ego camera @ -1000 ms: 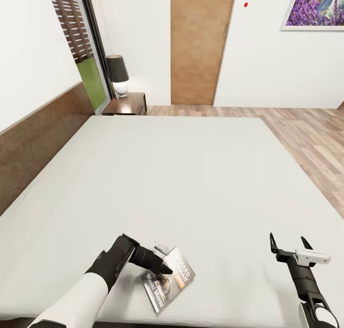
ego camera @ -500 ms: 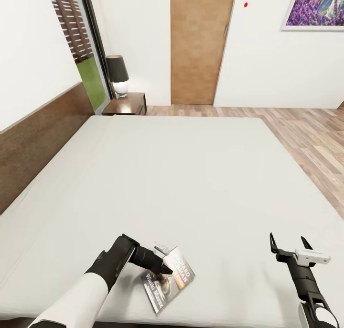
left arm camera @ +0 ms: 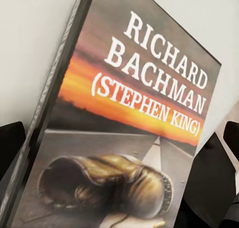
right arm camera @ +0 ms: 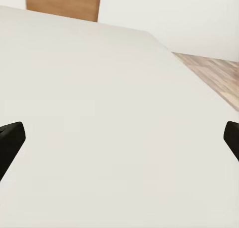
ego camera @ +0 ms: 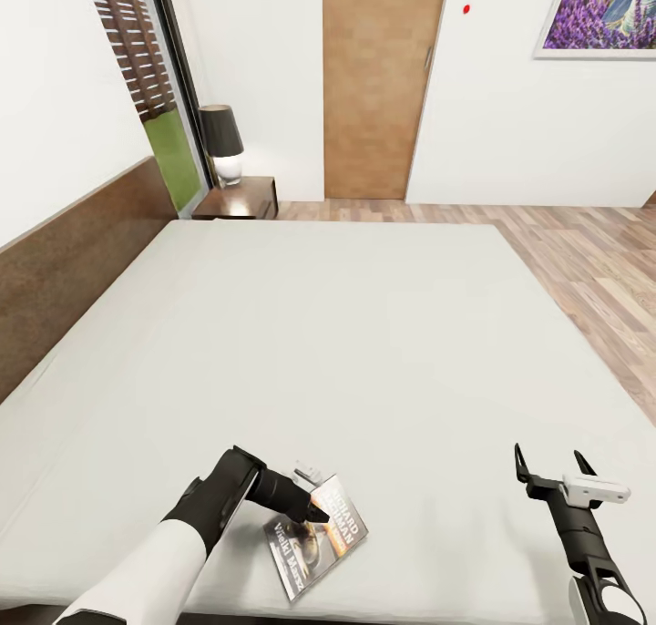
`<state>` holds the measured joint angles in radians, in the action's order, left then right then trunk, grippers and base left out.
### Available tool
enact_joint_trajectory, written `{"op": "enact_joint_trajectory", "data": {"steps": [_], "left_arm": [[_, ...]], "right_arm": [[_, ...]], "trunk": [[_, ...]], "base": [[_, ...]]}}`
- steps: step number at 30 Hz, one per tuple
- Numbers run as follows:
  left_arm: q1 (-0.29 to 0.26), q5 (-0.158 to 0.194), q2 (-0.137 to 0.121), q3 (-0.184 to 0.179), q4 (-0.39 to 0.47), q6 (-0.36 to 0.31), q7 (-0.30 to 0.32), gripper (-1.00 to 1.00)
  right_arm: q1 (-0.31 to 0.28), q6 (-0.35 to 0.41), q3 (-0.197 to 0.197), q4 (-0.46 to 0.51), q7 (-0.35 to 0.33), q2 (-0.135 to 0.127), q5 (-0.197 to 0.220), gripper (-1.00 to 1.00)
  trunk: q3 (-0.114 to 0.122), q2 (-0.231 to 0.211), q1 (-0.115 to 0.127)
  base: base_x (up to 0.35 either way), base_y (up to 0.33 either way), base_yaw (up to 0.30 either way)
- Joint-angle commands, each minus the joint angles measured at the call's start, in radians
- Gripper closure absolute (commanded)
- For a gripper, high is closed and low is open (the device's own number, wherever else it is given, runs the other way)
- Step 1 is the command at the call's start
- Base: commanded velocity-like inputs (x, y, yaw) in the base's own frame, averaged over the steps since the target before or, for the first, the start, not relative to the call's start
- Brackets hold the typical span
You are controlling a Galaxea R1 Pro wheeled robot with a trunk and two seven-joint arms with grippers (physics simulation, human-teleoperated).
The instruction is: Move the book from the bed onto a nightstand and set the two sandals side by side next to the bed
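The book (ego camera: pixel 316 536) lies flat at the near edge of the bed (ego camera: pixel 346 333), the left pincer (ego camera: pixel 312 508) spread wide over it, gripping nothing. The right pincer (ego camera: pixel 549 466) hovers agape and empty — the nightstand (ego camera: pixel 242 198) stands far beyond.

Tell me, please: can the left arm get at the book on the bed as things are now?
Probably yes. The left gripper is already right at the book, which lies near the bed's front edge with nothing blocking it. In the left wrist view its fingertips flank the cover.
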<state>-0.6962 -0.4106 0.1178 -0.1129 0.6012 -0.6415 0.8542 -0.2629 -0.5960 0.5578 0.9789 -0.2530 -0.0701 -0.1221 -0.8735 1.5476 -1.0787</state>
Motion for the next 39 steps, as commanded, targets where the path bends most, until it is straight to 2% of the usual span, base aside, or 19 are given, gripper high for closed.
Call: {"op": "enact_joint_trajectory", "data": {"steps": [1,11,39], "left_arm": [[0.000,-0.008,0.000,0.001,0.002,-0.004,0.006,-1.00],[0.000,-0.008,0.000,0.001,0.002,-0.004,0.006,-1.00],[0.000,-0.008,0.000,0.001,0.002,-0.004,0.008,-1.00]], "right_arm": [[-0.001,-0.004,0.004,0.000,-0.003,0.000,-0.008,-1.00],[-0.001,-0.004,0.004,0.000,-0.004,0.001,-0.008,-1.00],[-0.001,-0.004,0.004,0.000,-0.003,0.001,-0.008,-1.00]], "trunk": [[-0.001,0.000,0.000],[-0.001,0.000,0.000],[-0.001,0.000,0.000]], "base": [[0.000,0.000,0.000],[0.000,-0.120,0.000],[-0.032,-0.003,0.000]]}}
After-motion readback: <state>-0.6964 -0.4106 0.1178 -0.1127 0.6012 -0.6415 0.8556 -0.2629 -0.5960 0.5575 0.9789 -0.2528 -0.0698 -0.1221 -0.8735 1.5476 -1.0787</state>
